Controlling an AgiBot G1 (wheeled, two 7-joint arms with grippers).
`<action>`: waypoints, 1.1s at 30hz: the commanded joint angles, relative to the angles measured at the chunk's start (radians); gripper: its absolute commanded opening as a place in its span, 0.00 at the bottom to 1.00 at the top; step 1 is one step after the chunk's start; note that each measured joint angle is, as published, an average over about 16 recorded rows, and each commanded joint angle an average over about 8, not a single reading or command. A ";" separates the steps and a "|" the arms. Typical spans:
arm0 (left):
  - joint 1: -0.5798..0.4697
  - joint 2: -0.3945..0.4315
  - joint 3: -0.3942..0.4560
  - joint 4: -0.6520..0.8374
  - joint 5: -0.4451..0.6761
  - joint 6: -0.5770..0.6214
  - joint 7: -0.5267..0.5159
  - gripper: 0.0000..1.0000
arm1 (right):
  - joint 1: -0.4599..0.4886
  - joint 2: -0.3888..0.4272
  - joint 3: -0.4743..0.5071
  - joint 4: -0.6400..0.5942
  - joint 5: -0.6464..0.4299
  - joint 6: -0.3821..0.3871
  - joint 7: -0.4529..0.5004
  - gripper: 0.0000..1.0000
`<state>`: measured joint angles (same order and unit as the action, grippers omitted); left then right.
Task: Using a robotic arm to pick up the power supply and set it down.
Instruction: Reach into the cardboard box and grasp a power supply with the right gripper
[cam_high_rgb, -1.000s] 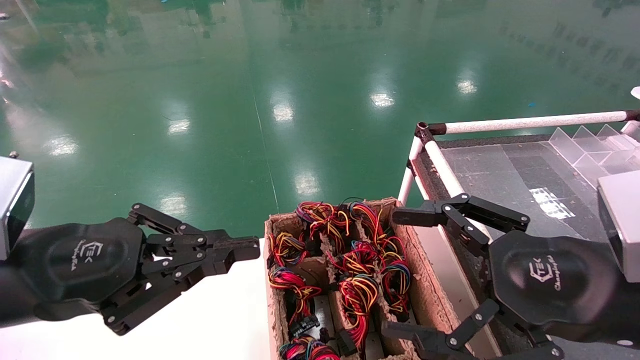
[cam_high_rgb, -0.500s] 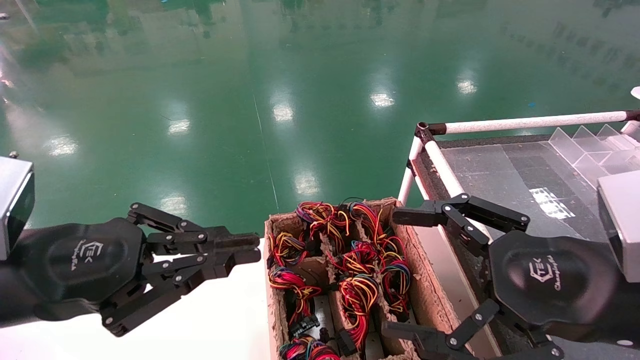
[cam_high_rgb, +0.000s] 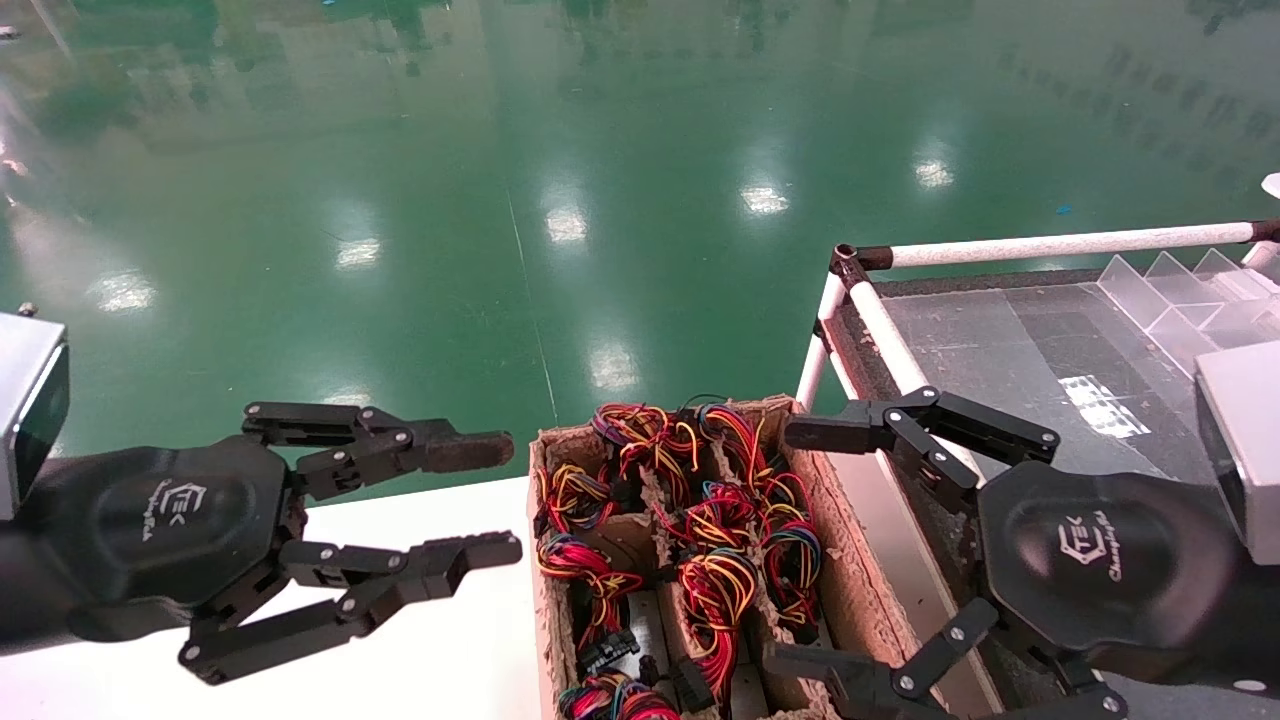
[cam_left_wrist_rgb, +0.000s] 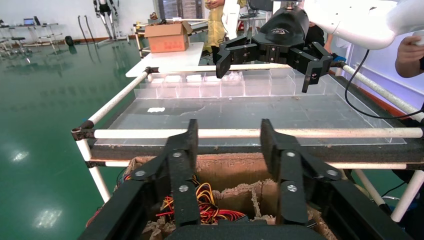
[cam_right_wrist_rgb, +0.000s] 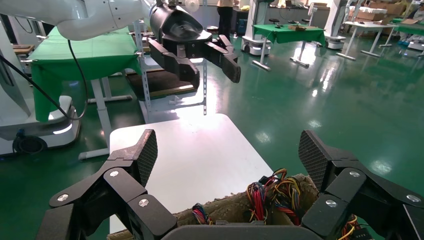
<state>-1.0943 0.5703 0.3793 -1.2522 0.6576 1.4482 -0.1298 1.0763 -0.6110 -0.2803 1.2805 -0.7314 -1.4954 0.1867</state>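
Several power supplies sit in a brown pulp tray (cam_high_rgb: 835, 540). Mostly their red, yellow, orange and blue wire bundles (cam_high_rgb: 715, 520) show, and the grey bodies lie largely hidden beneath. My left gripper (cam_high_rgb: 505, 498) hovers just left of the tray over the white table, open and holding nothing. In the left wrist view the left gripper (cam_left_wrist_rgb: 229, 130) faces the tray's wires (cam_left_wrist_rgb: 200, 205). My right gripper (cam_high_rgb: 790, 545) hangs wide open over the tray's right edge, also holding nothing. The right wrist view shows the right gripper (cam_right_wrist_rgb: 227, 150) above the wire bundles (cam_right_wrist_rgb: 272, 192).
A white table (cam_high_rgb: 440, 660) lies left of the tray. To the right stands a rack of white pipes (cam_high_rgb: 1050, 243) with a clear sheet and clear dividers (cam_high_rgb: 1180, 300). Green floor lies beyond.
My left gripper's fingers have spread from nearly shut to open, staying in the same place. The right gripper and the tray have not moved.
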 joint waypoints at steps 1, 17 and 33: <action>0.000 0.000 0.000 0.000 0.000 0.000 0.000 1.00 | 0.000 0.000 0.000 0.000 0.000 0.000 0.000 1.00; 0.000 0.000 0.000 0.000 0.000 0.000 0.000 1.00 | -0.007 0.007 -0.003 -0.027 -0.028 0.011 -0.020 1.00; 0.000 0.000 0.000 0.000 0.000 0.000 0.000 1.00 | 0.161 -0.023 -0.140 -0.036 -0.455 0.107 -0.022 1.00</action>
<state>-1.0944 0.5703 0.3795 -1.2521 0.6575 1.4482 -0.1298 1.2373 -0.6432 -0.4213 1.2380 -1.1847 -1.3907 0.1632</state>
